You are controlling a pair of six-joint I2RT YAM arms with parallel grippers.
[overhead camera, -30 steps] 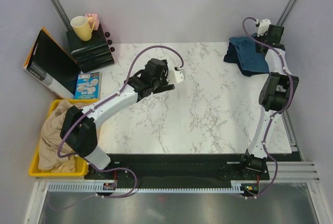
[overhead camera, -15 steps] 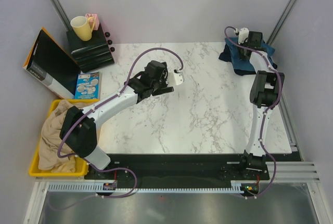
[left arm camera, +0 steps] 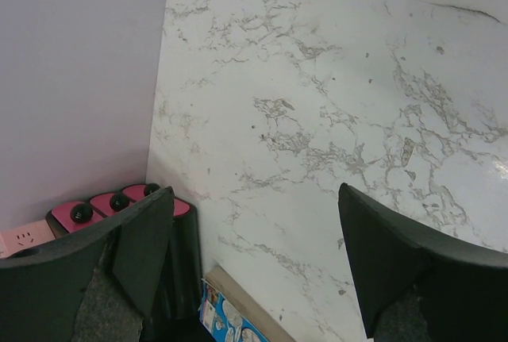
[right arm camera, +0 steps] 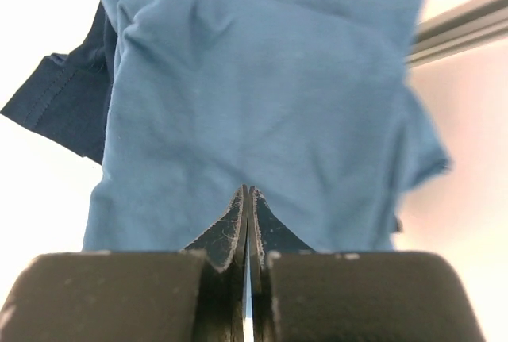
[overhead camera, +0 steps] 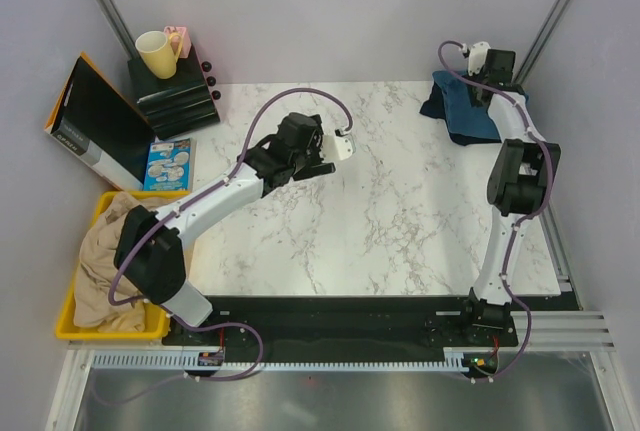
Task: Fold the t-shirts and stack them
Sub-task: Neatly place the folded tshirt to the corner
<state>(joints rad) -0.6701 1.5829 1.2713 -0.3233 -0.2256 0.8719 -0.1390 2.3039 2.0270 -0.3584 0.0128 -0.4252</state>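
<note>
The steel-blue t-shirt lies folded at the table's back right corner, on top of the navy t-shirt, whose edge sticks out to the left. In the right wrist view the steel-blue shirt fills the frame and the navy shirt shows at the left. My right gripper hovers at the shirts' far edge, its jaws pressed together with no cloth seen between them. My left gripper is open and empty above bare marble near the table's middle.
A yellow bin holding beige cloth sits at the near left. A black box stack with a yellow mug, a dark flat box and a blue booklet stand at the back left.
My right gripper swung left over the shirts, then back a little to the right, staying at the back corner. The shirt pile shifted slightly. The left arm has not moved.
</note>
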